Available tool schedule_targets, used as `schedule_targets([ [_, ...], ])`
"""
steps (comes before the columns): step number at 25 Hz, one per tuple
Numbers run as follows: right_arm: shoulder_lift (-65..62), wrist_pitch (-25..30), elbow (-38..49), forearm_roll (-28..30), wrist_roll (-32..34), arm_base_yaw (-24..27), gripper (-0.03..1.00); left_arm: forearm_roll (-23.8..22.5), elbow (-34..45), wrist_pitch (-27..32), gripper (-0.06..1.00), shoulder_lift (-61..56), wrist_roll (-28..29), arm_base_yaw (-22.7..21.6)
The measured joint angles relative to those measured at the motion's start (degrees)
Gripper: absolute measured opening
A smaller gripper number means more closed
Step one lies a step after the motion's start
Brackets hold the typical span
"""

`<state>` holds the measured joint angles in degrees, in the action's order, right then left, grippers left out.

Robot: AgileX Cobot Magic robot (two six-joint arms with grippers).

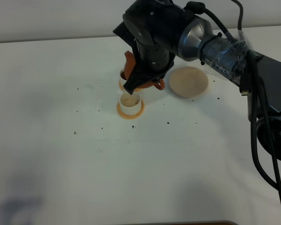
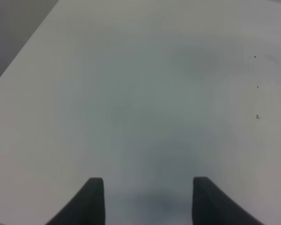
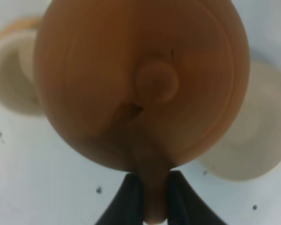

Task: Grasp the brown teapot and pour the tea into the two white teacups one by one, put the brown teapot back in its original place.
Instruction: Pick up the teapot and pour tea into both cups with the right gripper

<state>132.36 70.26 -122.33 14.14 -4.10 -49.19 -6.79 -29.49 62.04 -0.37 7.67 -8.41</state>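
My right gripper [image 1: 131, 87] reaches across to the table's middle and is shut on the loop handle of the brown teapot [image 1: 128, 67]. The arm hides most of the teapot. In the right wrist view the teapot [image 3: 103, 79] fills the picture, lid knob facing the camera, with the right gripper [image 3: 154, 182] clamped on its handle. It hangs over the two white teacups. The near teacup [image 1: 130, 104] stands on an orange coaster [image 1: 130, 114]. Only the left part of the far teacup [image 1: 122, 80] shows. A teacup [image 3: 11, 79] peeks out beside the pot. The left gripper [image 2: 149, 197] is open above bare table.
The pale beige saucer [image 1: 188, 81] lies bare just right of the teapot. Small dark specks dot the white table [image 1: 61, 140]. The right arm's cables [image 1: 260, 140] hang at the right edge. A pale round thing [image 3: 253, 140] shows behind the pot; I cannot tell what it is.
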Motion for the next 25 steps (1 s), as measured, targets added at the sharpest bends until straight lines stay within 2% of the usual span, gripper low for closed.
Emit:
schedule_targets([
  [11,-0.1,0.1,7.0,0.2,0.0,3.9,0.1,0.0,0.0,0.0,0.43,0.0,0.0,0.0],
  [19,-1.3,-0.1,7.3,0.5,-2.8,3.1,0.1,0.0,0.0,0.0,0.43,0.0,0.0,0.0],
  [25,-8.0,-0.2,8.8,0.5,-2.6,0.9,0.1,0.0,0.0,0.0,0.43,0.0,0.0,0.0],
])
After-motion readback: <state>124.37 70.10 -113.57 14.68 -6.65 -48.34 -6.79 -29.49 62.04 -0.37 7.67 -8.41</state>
